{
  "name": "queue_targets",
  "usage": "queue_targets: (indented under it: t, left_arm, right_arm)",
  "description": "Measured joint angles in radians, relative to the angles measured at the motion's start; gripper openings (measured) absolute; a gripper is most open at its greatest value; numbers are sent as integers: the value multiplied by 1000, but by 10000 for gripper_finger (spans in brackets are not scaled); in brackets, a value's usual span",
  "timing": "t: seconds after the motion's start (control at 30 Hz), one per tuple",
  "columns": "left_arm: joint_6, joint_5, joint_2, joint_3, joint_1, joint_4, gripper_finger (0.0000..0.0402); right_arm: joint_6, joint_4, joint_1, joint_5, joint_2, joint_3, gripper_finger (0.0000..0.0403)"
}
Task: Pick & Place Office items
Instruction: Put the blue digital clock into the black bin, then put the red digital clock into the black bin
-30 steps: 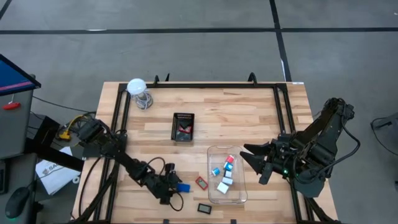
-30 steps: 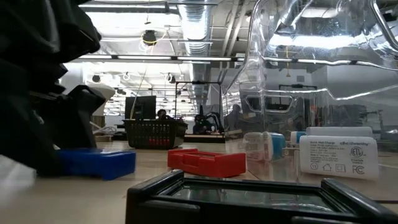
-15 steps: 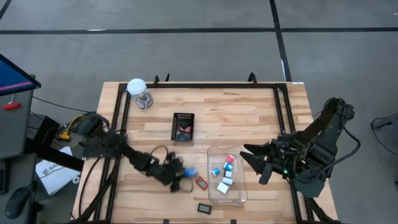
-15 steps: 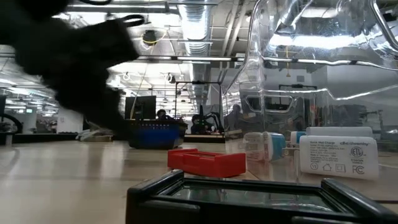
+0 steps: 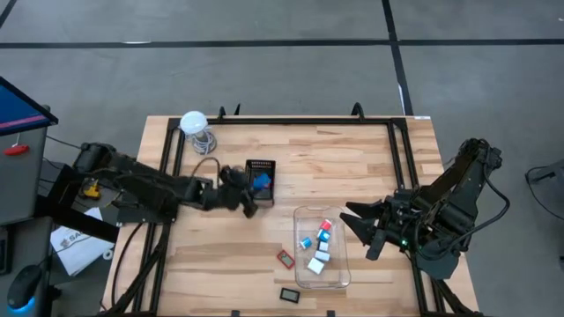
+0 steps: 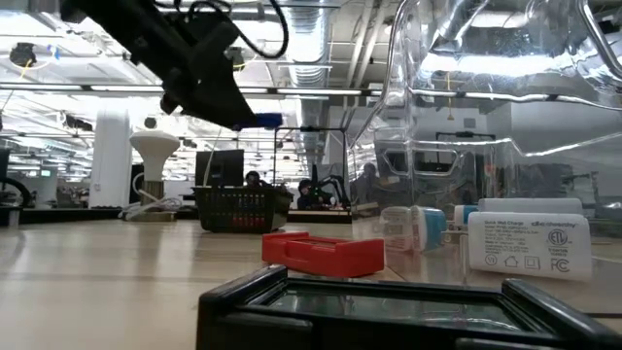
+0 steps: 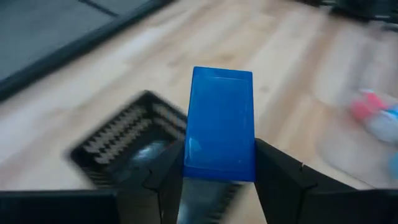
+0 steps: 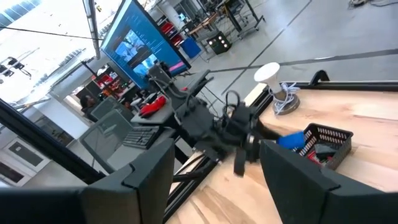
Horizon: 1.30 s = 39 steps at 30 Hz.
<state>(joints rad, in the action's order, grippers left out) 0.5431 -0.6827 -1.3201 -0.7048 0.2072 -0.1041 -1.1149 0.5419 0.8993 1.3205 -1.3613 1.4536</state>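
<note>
Above the black mesh tray [image 5: 259, 179], near the table's middle, the left gripper [image 5: 253, 186] clasps a flat blue rectangle [image 7: 219, 124] between its fingers [image 7: 283, 180], holding it clear of the tray's rim. The right gripper [image 5: 357, 223] waits with jaws apart, holding nothing, just right of the clear plastic box [image 5: 339, 269], which contains several small pieces. A red rectangle [image 5: 285, 259] and a black rectangle [image 5: 290, 294] lie on the wood left of the box. To place well, the blue piece should probably be centred over the tray's opening and lowered inside its walls before letting go, lest it catch the rim and bounce out.
</note>
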Motion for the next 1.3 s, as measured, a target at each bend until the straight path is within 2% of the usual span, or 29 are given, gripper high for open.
queue_targets:
  t: [0.1,0.17,0.27,0.5,0.6,0.83,1.3]
  left_arm:
    - [-2,15,24,0,-76,-50,153]
    - [-12,87,22,0,-141,-49,155]
    - [-40,203,-25,-1,-231,-49,160]
    - [-129,305,-142,0,-355,-22,157]
    - [-167,340,-187,0,-365,14,162]
    - [-170,342,-221,0,-365,39,158]
    - [-172,326,-208,-1,-364,79,219]
  right_arm:
    - [0,3,0,13,0,0,228]
    - [0,4,0,16,0,0,228]
    - [0,4,-6,16,0,0,228]
    - [-1,4,-12,16,0,0,228]
    - [-8,4,-12,23,0,0,228]
    - [-11,0,-12,39,0,0,228]
    - [-11,7,-12,41,0,0,228]
